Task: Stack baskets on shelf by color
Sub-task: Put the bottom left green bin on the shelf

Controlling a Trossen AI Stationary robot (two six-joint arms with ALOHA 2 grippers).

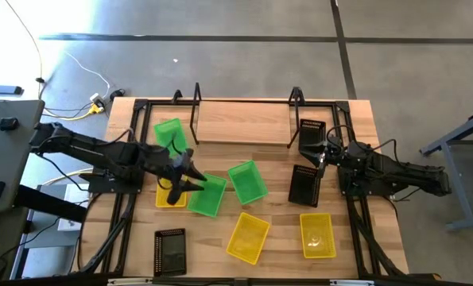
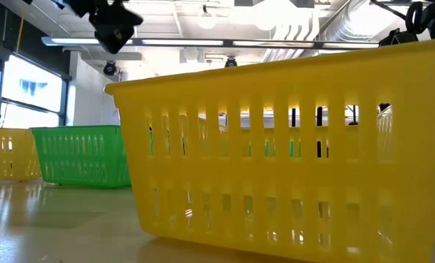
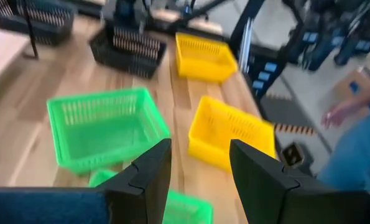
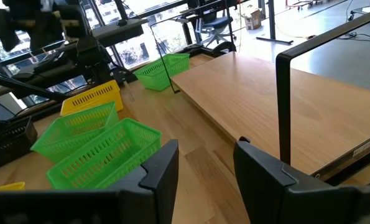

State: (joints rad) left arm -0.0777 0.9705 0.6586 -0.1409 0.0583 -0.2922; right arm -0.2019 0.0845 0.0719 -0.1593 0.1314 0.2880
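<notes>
Wooden counter [image 1: 276, 230]: nine baskets scattered, shelf [image 1: 242, 121] bare. Left gripper [image 1: 190, 179], parted and empty, above green basket [image 1: 207, 195]; right gripper [image 1: 322, 151], likewise, beside black basket [image 1: 305, 185].

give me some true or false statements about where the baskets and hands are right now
1. The shelf has no basket on its plank. True.
2. Three green baskets lie on the table. True: one by the shelf's left end, two near the middle.
3. The left hand grips a yellow basket. False: its fingers stand open with nothing between them.
4. All black baskets sit on the right side. False: one lies at the front left.
5. The right hand is open and empty. True.
</notes>
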